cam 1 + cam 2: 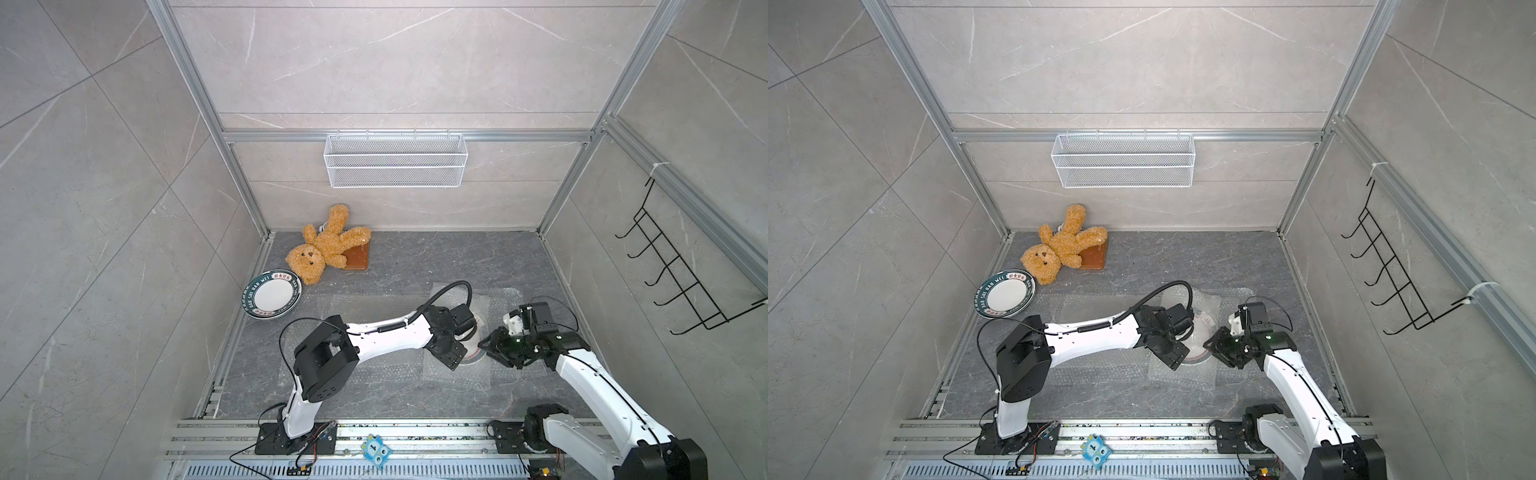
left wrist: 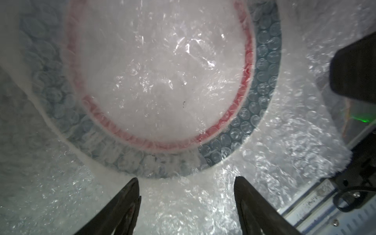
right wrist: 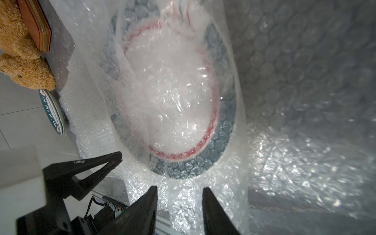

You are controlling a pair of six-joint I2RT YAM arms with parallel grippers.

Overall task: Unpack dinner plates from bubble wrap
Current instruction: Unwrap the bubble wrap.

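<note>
Left wrist: left gripper hangs unclenched just beside the wrapped plate. Right gripper, likewise parted, should pinch only bubble wrap beside that plate.

Two plates, one teddy, perhaps three wrap sheets

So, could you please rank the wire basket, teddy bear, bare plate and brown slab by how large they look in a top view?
1. wire basket, though it hangs nearer the camera
2. teddy bear
3. bare plate
4. brown slab, partly hidden under the bear
</note>
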